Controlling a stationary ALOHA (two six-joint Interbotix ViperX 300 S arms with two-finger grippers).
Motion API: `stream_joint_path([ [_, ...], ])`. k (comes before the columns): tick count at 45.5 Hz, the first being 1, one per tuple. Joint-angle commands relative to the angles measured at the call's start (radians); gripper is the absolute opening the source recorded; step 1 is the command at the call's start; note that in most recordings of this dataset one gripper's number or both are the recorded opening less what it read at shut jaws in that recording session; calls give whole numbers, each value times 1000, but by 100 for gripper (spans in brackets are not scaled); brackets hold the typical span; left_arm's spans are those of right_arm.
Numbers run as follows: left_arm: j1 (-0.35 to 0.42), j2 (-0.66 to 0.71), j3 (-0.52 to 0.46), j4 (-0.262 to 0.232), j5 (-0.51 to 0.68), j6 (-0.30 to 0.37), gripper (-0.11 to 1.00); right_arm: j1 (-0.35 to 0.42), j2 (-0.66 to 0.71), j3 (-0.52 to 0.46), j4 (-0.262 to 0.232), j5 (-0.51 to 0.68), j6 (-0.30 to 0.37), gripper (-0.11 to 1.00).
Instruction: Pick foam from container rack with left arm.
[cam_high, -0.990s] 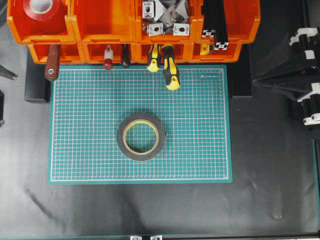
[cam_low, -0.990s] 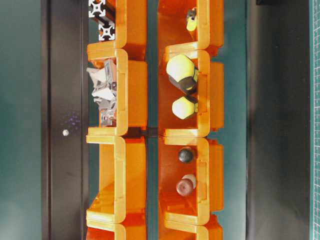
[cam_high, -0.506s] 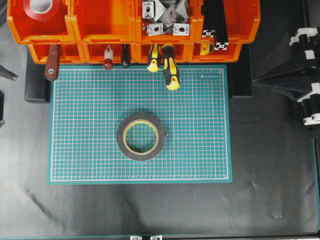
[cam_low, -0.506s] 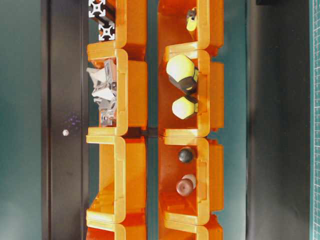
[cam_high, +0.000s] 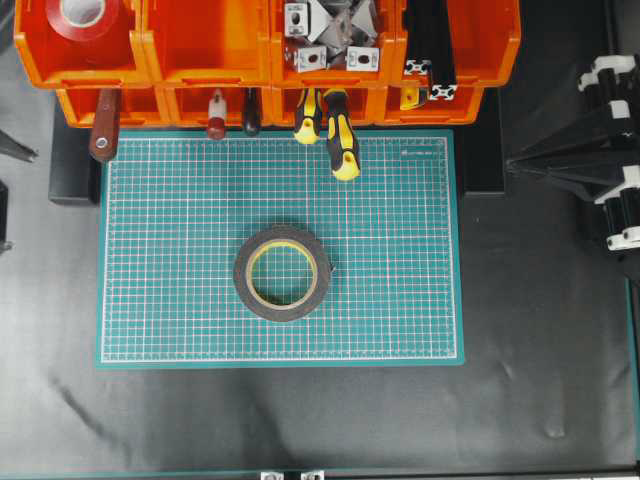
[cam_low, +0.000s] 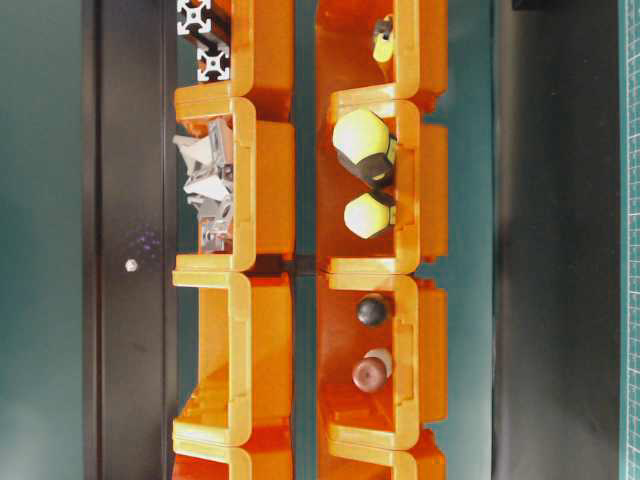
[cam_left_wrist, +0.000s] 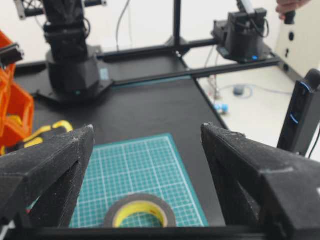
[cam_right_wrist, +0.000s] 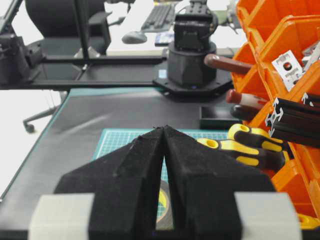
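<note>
green gridded cutting mat (cam_high: 180, 250) on a black tabletop fills the middle of your workspace, and the ring-shaped roll of black foam tape with its cream-yellow liner (cam_high: 283, 273) lies flat near the mat's centre, not in the row of bright orange plastic bins (cam_high: 210, 45) along the far edge. so the foam is already out of the rack and well apart from it, and it looks like the job is essentially done.

your left gripper (cam_left_wrist: 145, 165) hangs with its black padded fingers (cam_left_wrist: 50, 165) spread wide and nothing between them; the roll shows low in its wrist view, on the mat beyond the tips. your right gripper (cam_right_wrist: 164, 150) has its pads pressed together, holding nothing.

if you do need to take the roll again, expect it to be light, with a soft, slightly squashy foam rim that grips well against padding. the ring should hold its shape under a moderate squeeze. pinch across the band, one finger in the hole and one outside, or span the outer edge.
</note>
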Motion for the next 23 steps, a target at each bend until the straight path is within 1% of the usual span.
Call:
stream_joint_path([
  [1, -2, 0, -5, 3, -8, -5, 83, 2, 5, -35, 3, -2, 0, -1],
  [23, -3, -3, -3, 3, -8, -11, 83, 3, 5, -35, 3, -5, 0, -1],
])
